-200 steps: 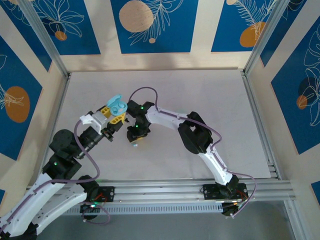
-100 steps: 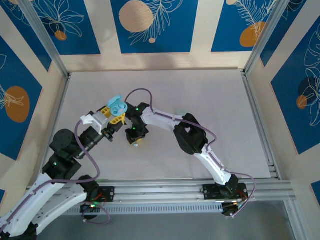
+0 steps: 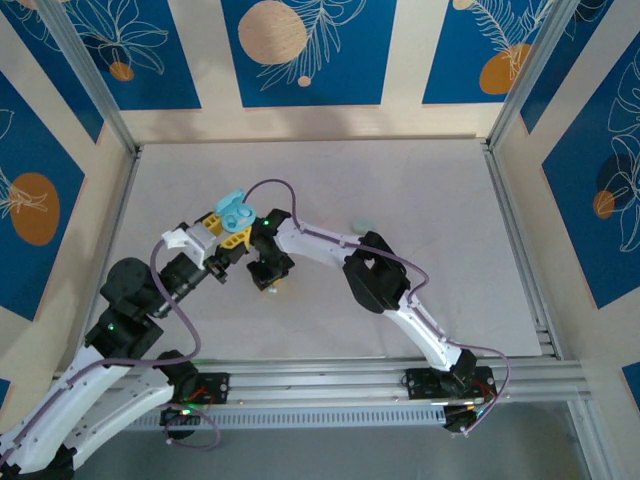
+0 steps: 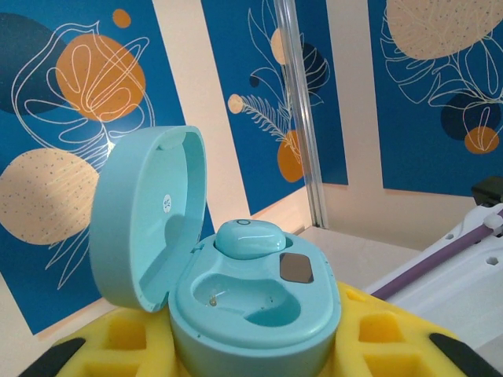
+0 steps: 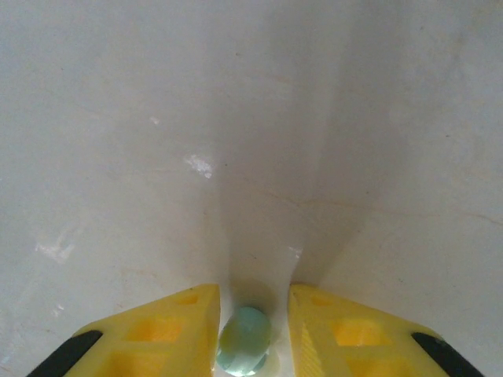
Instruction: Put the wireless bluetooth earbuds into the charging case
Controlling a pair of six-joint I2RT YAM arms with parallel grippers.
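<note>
The light blue charging case sits between the yellow fingers of my left gripper, which is shut on it. Its lid stands open to the left. One light blue earbud lies in the far socket, and the near socket is bare. From above, the case is held up just left of my right gripper. That gripper points down at the table with a mint-blue earbud between its fingers. The bud touches the left finger; a slit of table shows beside the right finger.
A small pale green oval thing lies on the white table just beyond the right arm's elbow. Metal frame posts and patterned walls ring the table. The two arms come close together at the left middle.
The right gripper's jaws have narrowed around the earbud on the table. The right arm has shifted left, uncovering the pale green thing behind it. The left arm has stayed still.
</note>
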